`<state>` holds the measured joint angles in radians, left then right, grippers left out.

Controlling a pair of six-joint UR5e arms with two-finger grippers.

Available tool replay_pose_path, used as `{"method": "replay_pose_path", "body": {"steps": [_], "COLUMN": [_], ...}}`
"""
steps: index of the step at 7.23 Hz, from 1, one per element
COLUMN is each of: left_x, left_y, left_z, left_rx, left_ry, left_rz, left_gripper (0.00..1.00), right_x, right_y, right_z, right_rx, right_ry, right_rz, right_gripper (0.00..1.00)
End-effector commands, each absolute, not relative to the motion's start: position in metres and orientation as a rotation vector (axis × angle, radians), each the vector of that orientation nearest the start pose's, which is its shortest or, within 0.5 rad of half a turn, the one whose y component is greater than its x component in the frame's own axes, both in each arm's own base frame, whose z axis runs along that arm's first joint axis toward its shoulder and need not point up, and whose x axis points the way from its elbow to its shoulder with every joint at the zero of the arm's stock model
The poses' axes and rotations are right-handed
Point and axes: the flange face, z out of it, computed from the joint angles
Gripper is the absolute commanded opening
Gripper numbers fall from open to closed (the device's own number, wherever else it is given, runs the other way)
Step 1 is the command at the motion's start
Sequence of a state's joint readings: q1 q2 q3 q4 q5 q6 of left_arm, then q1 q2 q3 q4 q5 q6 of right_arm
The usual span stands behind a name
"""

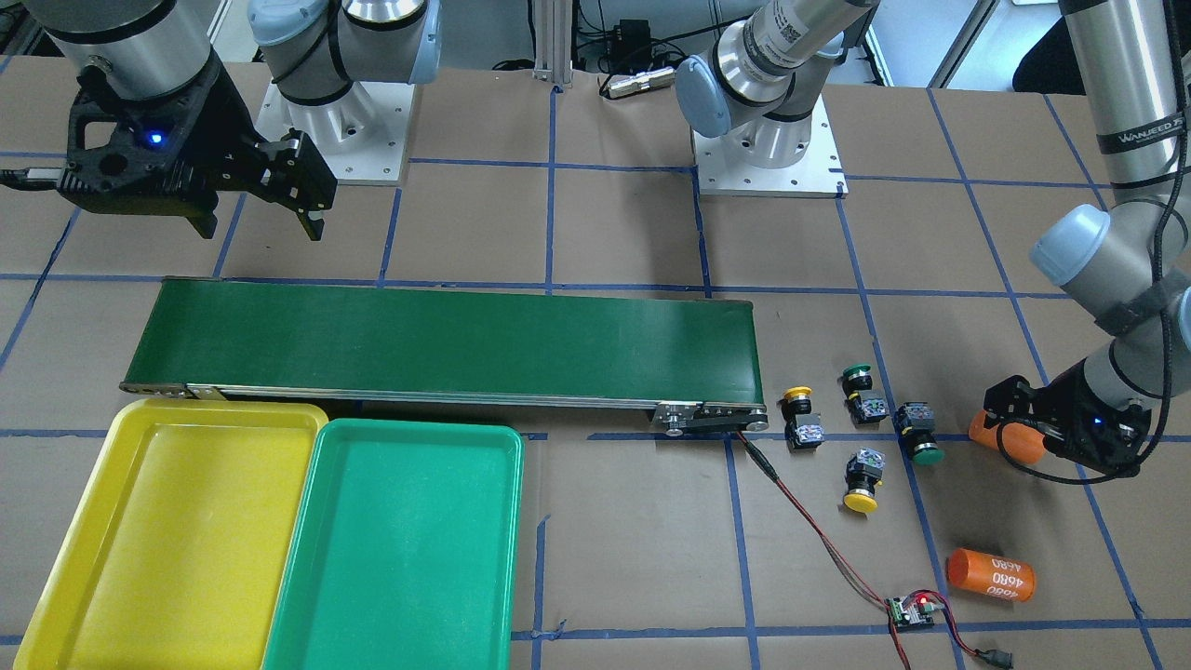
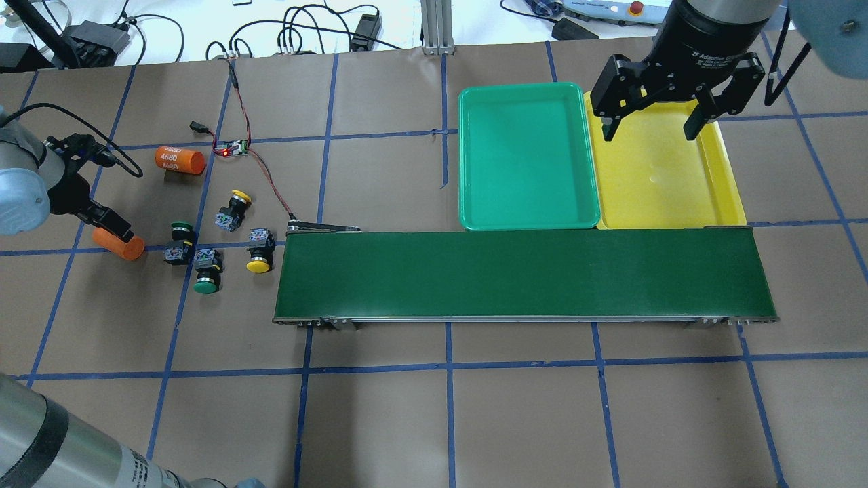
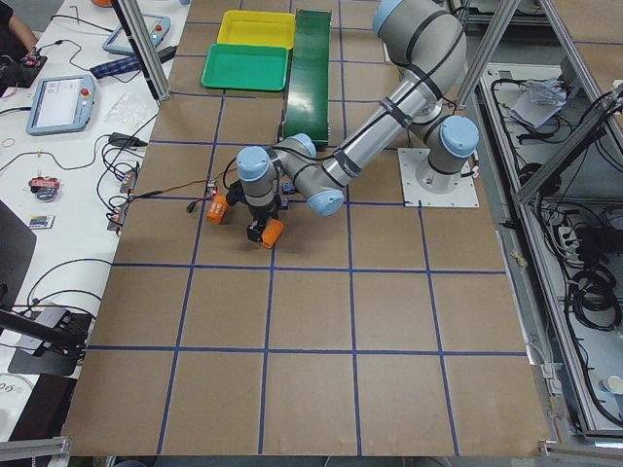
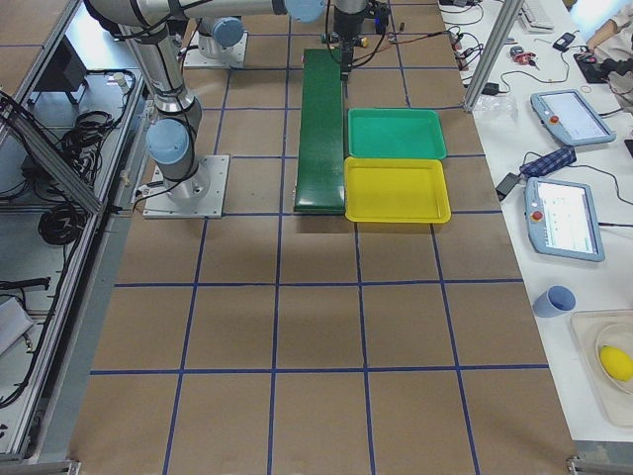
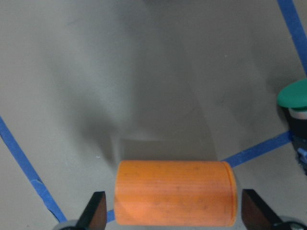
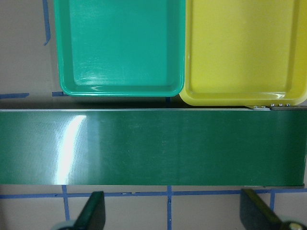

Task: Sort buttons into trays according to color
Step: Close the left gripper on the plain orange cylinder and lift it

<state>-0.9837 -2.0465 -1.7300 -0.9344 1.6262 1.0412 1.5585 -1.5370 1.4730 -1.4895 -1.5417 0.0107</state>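
Four buttons lie on the table past the conveyor's end: two yellow-capped [image 2: 259, 261] [image 2: 234, 207] and two green-capped [image 2: 205, 278] [image 2: 179, 240]. In the front view they are the yellow ones [image 1: 800, 414] [image 1: 863, 484] and the green ones [image 1: 863, 391] [image 1: 919, 435]. The green tray [image 2: 525, 156] and the yellow tray [image 2: 664, 183] stand side by side, both bare inside. My left gripper [image 2: 114, 236] is open and straddles an orange cylinder [image 5: 175, 191] lengthwise, beside the buttons, with slim gaps at both ends. My right gripper [image 2: 649, 132] is open and empty above the conveyor.
A long dark-green conveyor belt [image 2: 522, 274] lies between the trays and me. A second orange cylinder marked 4680 [image 2: 180, 160] and a small controller board [image 2: 234, 148] with red-black wires lie near the buttons. A green cap [image 5: 293, 93] shows at the left wrist view's right edge.
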Motion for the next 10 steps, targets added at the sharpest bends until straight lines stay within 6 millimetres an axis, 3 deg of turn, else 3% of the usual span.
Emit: {"method": "replay_pose_path", "body": {"steps": [1,9,10], "left_x": [0.233,0.234,0.234], "left_y": [-0.579,-0.58,-0.58], "left_z": [0.205,0.185,0.182], "left_rx": [0.7,0.703,0.704], "left_ry": [3.028,3.049,3.05], "left_rz": [0.066,0.102,0.111], "left_gripper": [1.0,1.0,0.82], "right_x": [0.13,0.13,0.13], "right_y": [-0.505,-0.505,-0.505], "right_z": [0.511,0.511,0.511], "right_rx": [0.036,0.036,0.036], "right_ry": [3.112,3.114,3.114], "right_rz": [0.029,0.029,0.029], "right_gripper": [1.0,1.0,1.0]}}
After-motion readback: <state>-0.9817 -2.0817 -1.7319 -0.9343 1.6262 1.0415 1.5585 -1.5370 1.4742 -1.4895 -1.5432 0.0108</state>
